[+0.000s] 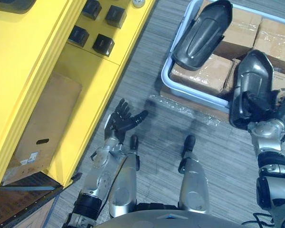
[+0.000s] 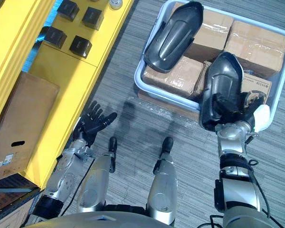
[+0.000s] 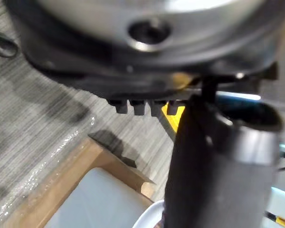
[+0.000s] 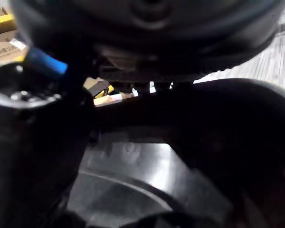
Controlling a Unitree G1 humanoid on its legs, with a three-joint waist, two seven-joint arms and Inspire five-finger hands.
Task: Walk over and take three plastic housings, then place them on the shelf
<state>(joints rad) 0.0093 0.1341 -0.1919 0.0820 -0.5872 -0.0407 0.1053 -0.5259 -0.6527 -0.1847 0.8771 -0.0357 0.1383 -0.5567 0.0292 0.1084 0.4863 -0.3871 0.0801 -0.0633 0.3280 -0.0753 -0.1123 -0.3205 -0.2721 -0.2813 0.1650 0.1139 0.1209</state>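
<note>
The left hand [image 1: 123, 119] hangs open well left of the bin [image 1: 190, 91], the right hand [image 2: 232, 113] starts to close on one housing [image 2: 223, 76] at the bin's near rim, where lifting might snag and slip it, and a second housing [image 1: 202, 33] lies farther inside.

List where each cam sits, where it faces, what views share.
Left eye view: head, looking down at yellow shelf, pale blue plastic tray, grey carpet; open left hand, right hand spread on a dark grey plastic housing.
Right eye view: same head, slightly aside; same scene, same hands.
Left wrist view: past the left hand at carpet.
Right wrist view: close on the housing about to be gripped.
Shared: eyes match; housing also in right wrist view.
</note>
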